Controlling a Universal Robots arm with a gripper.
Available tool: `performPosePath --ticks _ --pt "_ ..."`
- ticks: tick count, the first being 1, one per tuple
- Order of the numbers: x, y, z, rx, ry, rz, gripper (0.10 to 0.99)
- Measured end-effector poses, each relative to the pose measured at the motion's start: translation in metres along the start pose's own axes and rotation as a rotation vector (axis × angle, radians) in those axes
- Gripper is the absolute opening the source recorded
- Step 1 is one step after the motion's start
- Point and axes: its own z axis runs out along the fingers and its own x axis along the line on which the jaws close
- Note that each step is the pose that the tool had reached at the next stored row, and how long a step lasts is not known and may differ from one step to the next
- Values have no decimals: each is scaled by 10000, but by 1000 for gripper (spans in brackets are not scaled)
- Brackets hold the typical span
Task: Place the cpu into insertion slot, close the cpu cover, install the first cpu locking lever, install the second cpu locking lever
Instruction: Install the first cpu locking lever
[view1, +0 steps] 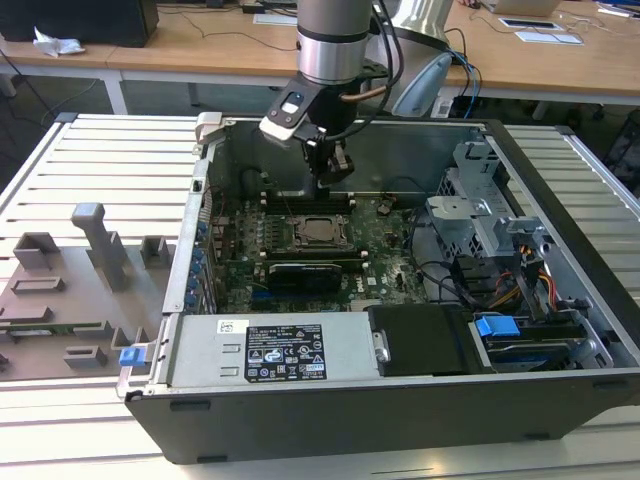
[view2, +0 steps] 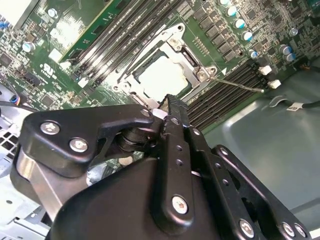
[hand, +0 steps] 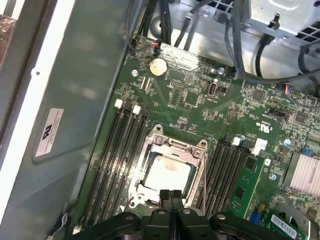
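Observation:
The cpu (hand: 167, 173) (view2: 162, 77) lies flat in the insertion slot (hand: 149, 159) on the green board, its pale metal top showing. The silver cpu cover (hand: 174, 144) (view2: 176, 35) lies down around it as a frame. A thin metal locking lever (view2: 236, 84) sticks out from one corner of the socket over the memory slots. My gripper (hand: 171, 196) (view2: 170, 104) hangs just above the socket's edge, its fingers shut together with nothing between them. In the exterior view the gripper (view1: 330, 180) is inside the open case, a little above the socket (view1: 320, 232).
Long black memory slots (hand: 117, 160) flank the socket on both sides. The case wall (hand: 60, 100) rises close by. A drive cage (view1: 480, 225) and cables (view1: 500, 285) fill the exterior view's right; the power supply (view1: 280, 350) sits in front. Grey fixtures (view1: 70, 280) stand outside on the exterior view's left.

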Motion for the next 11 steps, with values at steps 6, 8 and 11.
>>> performPosePath --ticks 6,8,11 --pt "2 1 0 -16 13 -432 106" --pt "2 1 0 -20 14 -559 106" --pt "2 1 0 -26 14 -777 106"
